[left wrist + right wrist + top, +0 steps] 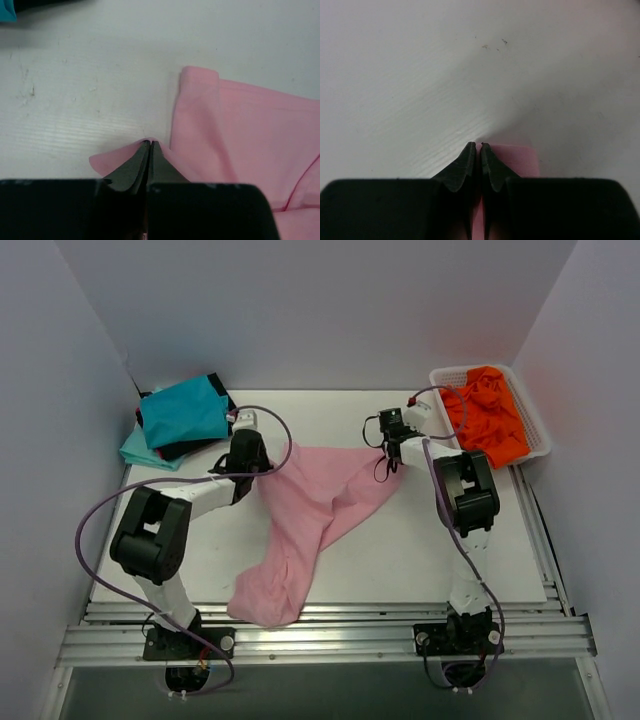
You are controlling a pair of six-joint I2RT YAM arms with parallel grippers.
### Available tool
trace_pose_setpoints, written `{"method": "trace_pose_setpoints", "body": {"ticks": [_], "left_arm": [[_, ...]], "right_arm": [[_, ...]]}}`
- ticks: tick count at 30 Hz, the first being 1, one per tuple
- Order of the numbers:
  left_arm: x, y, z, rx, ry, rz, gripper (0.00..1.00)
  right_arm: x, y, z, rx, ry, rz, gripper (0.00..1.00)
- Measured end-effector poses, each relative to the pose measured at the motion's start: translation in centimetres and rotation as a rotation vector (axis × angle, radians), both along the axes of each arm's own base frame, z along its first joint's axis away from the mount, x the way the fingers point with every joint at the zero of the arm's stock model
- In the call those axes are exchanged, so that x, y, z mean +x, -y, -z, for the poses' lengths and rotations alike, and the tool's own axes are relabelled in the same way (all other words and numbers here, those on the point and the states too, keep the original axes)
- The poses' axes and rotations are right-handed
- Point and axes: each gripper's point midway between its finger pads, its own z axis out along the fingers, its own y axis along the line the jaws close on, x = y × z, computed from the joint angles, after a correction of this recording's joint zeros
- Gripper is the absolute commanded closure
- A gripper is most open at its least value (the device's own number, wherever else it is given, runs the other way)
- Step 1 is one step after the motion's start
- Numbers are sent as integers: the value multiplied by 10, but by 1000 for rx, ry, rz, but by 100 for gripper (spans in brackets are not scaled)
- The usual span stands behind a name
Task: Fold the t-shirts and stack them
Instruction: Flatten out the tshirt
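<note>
White tabletop (410,560): left gripper (150,143) and right gripper (476,145) each pinch a far corner of the pink t-shirt (310,510) (probably to stretch it flat for folding). Folded shirts (182,420) are stacked far-left, and an orange shirt (490,418) sits in the basket (538,430) far-right.

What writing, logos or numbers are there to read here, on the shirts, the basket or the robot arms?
No readable text in any view.
pink t-shirt: plain, no print.
stacked t-shirts: plain, no label showing.
orange t-shirt: crumpled, no print visible.
basket: no marking visible.
left arm and right arm: no legible brand or number.
</note>
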Motion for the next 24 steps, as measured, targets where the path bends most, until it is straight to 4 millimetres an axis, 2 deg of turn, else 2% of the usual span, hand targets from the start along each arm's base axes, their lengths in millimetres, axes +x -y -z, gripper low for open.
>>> {"method": "trace_pose_setpoints", "body": {"ticks": [3, 5, 8, 10, 14, 17, 20, 24], "left_arm": [[16, -9, -16, -25, 29, -1, 98], [18, -12, -27, -32, 47, 5, 98], [14, -13, -41, -37, 59, 15, 98], [8, -13, -60, -44, 77, 27, 98], [-10, -18, -123, -76, 186, 45, 98], [-35, -26, -187, -110, 306, 52, 98], [-67, -35, -244, -141, 417, 75, 98], [-113, -40, -301, -176, 516, 133, 98]], "right_arm": [[-13, 5, -15, -9, -4, 1, 100], [-17, 6, -36, -7, 21, -2, 100], [-22, 8, -79, 7, 90, -7, 100], [-24, 9, -113, 21, 151, -9, 100], [-35, 4, -176, 43, 260, -30, 100], [-51, 1, -215, 52, 322, -51, 100], [-75, -8, -259, 61, 399, -96, 100], [-123, -17, -325, 79, 537, -174, 100]]}}
